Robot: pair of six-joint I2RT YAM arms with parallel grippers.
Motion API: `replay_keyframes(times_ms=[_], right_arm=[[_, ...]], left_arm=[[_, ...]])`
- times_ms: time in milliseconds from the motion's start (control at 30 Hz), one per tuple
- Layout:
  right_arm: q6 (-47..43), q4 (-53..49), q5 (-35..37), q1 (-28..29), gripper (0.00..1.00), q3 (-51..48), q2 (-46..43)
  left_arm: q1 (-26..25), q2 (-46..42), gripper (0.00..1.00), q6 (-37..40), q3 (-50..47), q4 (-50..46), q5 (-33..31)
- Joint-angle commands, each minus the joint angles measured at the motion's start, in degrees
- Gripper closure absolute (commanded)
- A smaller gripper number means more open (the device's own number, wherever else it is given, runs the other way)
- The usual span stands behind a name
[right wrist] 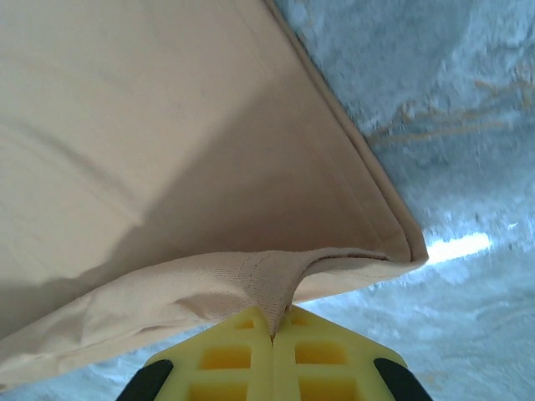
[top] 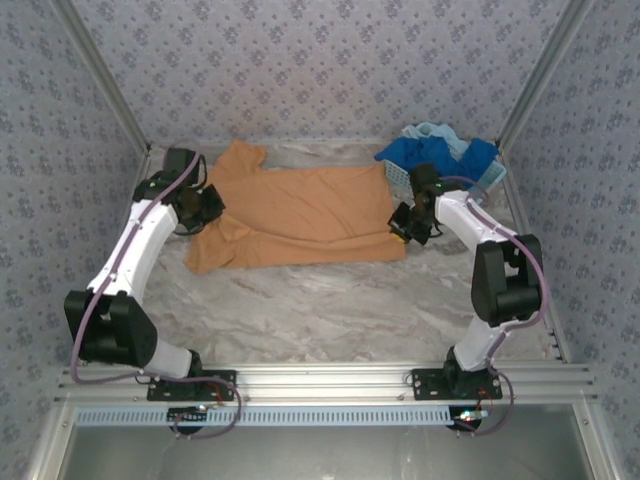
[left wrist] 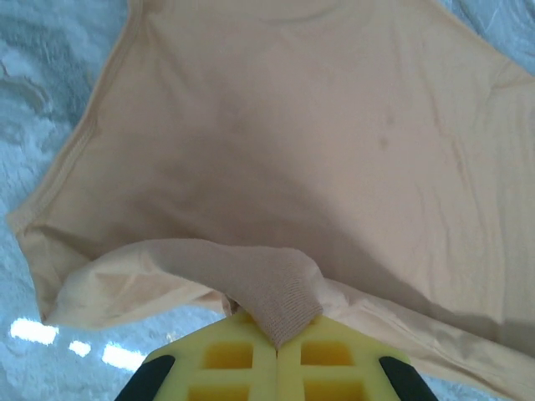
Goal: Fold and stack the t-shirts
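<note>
A: Marbled surface (top: 330, 310) carries the orange-tan t-shirt (top: 300, 215), spread just left of the basket (top: 400, 178). Others?
B: Royal blue t-shirt (top: 420, 152) and pale aqua t-shirt (top: 432, 131) heaped on the basket.
A: Hands?
B: Left hand (left wrist: 277, 347) pinches the orange-tan edge far from the basket; right hand (right wrist: 272, 334) pinches the hem corner nearest the basket.

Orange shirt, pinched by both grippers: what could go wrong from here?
The left gripper and right gripper each pinch only a small pucker of shirt; it may slip out on lifting. The right gripper sits close to the basket; swinging back could snag it.
</note>
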Motion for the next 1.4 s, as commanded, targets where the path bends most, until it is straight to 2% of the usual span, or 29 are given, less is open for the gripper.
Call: replay_keyframes(times_ms=[0, 500, 833, 933, 1000, 1033, 1067, 1100, 1200, 1267, 1367], right_arm=[[2.2, -2.2, 2.1, -0.6, 1.00, 2.5, 2.9], [0.9, -0.9, 1.2, -0.9, 1.00, 9.9, 11.6], [0.3, -2.1, 3.6, -1.0, 1.00, 12.9, 14.7], [-0.1, -1.6, 4.0, -1.3, 0.85, 13.8, 15.3], [-1.4, -2.2, 4.2, -1.4, 0.71, 15.5, 15.9], [-2.3, -2.8, 4.4, -1.4, 0.67, 16.7, 16.2], [-3.1, -3.8, 4.8, -1.4, 0.63, 17.8, 16.3], [-3.9, -4.2, 4.7, -1.5, 0.61, 18.4, 16.2], [-6.2, -4.4, 5.2, -1.4, 0.56, 18.1, 13.8], [-6.9, -3.2, 5.5, -1.2, 0.55, 15.4, 10.9], [-7.1, 0.8, 4.4, -0.5, 0.57, 8.3, 6.0]], left_arm=[[1.3, 2.9, 1.00, 4.1, 3.6, 1.0, -0.2], [3.4, 12.2, 1.00, 6.7, 7.4, 2.1, 0.8], [4.7, 16.7, 1.00, 7.2, 10.3, 2.5, 1.4], [5.4, 19.0, 1.00, 7.4, 12.3, 2.4, 1.9], [6.0, 20.9, 1.00, 7.6, 14.5, 1.6, 2.8], [6.4, 22.2, 0.94, 7.8, 16.1, 0.9, 4.0], [6.7, 23.5, 0.80, 7.9, 17.8, 0.3, 5.5], [6.9, 24.3, 0.69, 8.2, 19.5, -0.2, 6.6], [6.8, 22.9, 0.47, 8.1, 21.1, -0.9, 5.8], [6.9, 19.3, 0.41, 6.9, 19.1, -1.4, 4.3], [7.6, 12.0, 0.43, 2.8, 10.9, -3.1, 3.0]])
